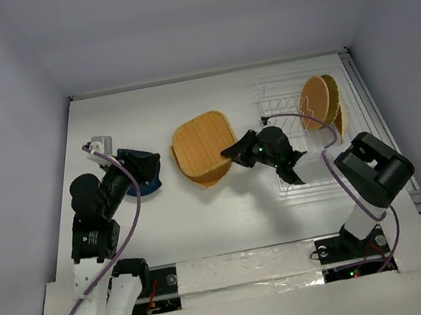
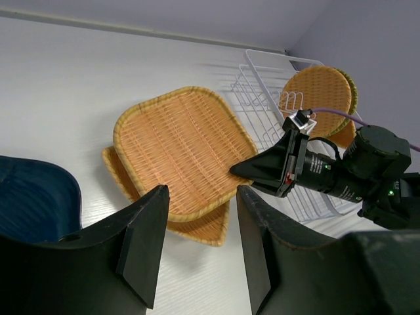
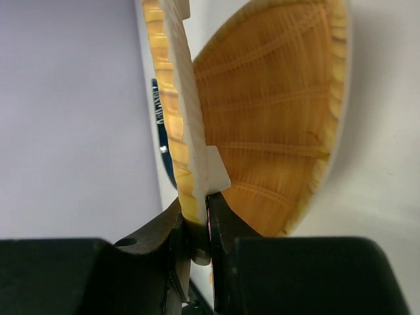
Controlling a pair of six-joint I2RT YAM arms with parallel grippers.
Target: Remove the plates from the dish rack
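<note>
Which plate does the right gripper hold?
The squarish plate lying left of the dish rack; right gripper pinches its rim. The round plate stands upright in it.

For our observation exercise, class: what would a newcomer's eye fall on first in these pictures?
The squarish woven plate at centre, lying on a second one, with the right gripper shut on its right rim. Then the round plates standing in the clear dish rack at right, and the open left gripper by a dark blue dish.

A robotics test cell is indicated; a white table (image 1: 231,227) is boxed in by plain grey walls (image 1: 0,121). A left arm (image 1: 92,227) and a right arm (image 1: 376,173) are bolted at its near edge; purple cabling (image 1: 294,115) is left exposed.
</note>
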